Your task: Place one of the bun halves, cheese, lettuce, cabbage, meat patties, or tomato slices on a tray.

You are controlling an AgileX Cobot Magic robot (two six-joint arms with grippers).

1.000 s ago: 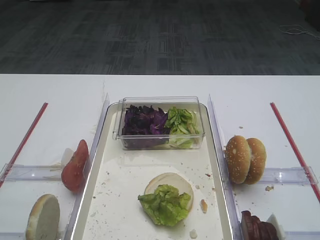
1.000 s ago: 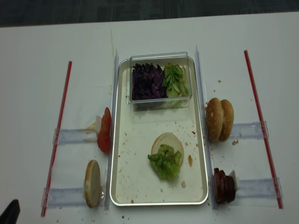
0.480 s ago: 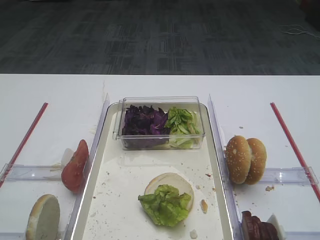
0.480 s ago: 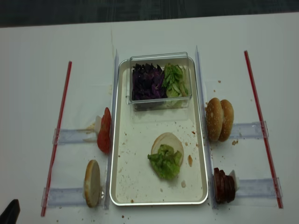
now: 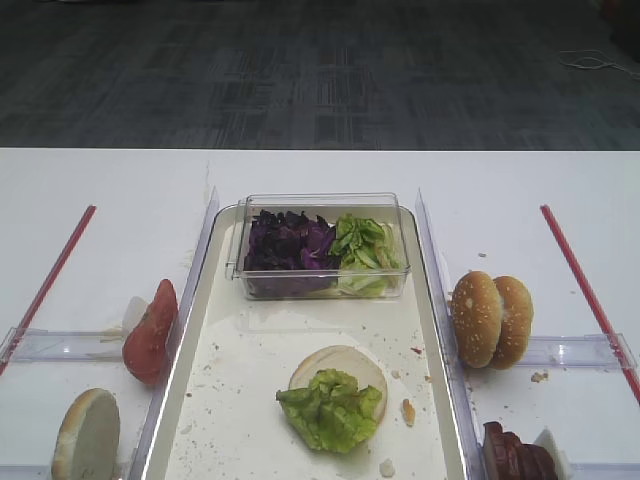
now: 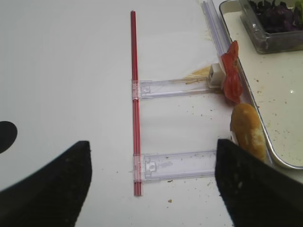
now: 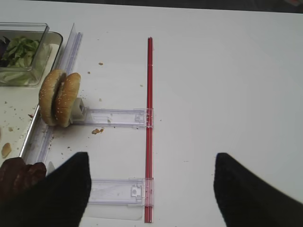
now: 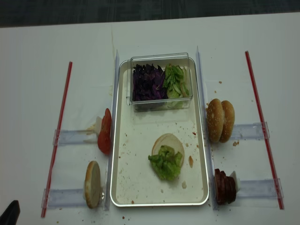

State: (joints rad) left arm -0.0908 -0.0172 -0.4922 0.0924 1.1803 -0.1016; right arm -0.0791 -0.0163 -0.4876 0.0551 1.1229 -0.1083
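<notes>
On the long white tray (image 8: 114,154) a flat pale bun half (image 8: 170,139) lies with a clump of lettuce (image 8: 166,162) on it. Purple cabbage (image 8: 147,82) and more lettuce (image 8: 175,80) fill a clear tub at the tray's far end. Two sesame bun halves (image 8: 220,120) and the meat patties (image 8: 225,186) stand on edge right of the tray. Tomato slices (image 8: 104,131) and another pale bun half (image 8: 92,183) stand to its left. Cheese is out of view. My right gripper (image 7: 151,189) hangs open over bare table. My left gripper (image 6: 149,187) is open too, holding nothing.
Red strips (image 8: 58,136) (image 8: 262,126) run along both sides of the white table. Clear plastic rails (image 8: 251,130) hold the upright food. Crumbs speckle the tray. A dark shape (image 8: 10,213) shows at the near left corner.
</notes>
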